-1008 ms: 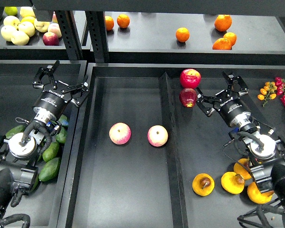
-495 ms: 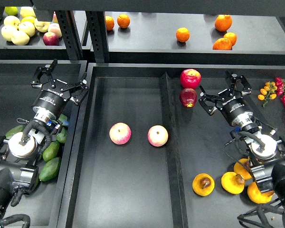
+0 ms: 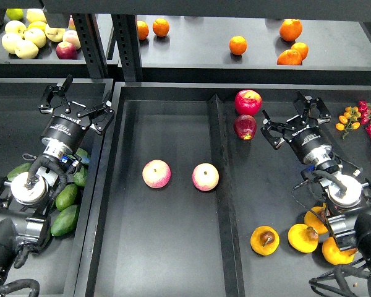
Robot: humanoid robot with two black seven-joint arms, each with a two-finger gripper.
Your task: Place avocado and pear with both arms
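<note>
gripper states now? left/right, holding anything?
Left gripper: open, holding nothing.
Right gripper: open, holding nothing.

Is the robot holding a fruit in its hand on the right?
No, the right gripper is open and empty, with the pear lying in the tray below it.

Centre tray point(image 3: 173, 260): 2 apples point(image 3: 156, 174) side by side. Avocados point(image 3: 65, 219) in left bin, beneath left arm. Pears point(image 3: 264, 240) front of right compartment; 2 more apples point(image 3: 248, 102) behind.
</note>
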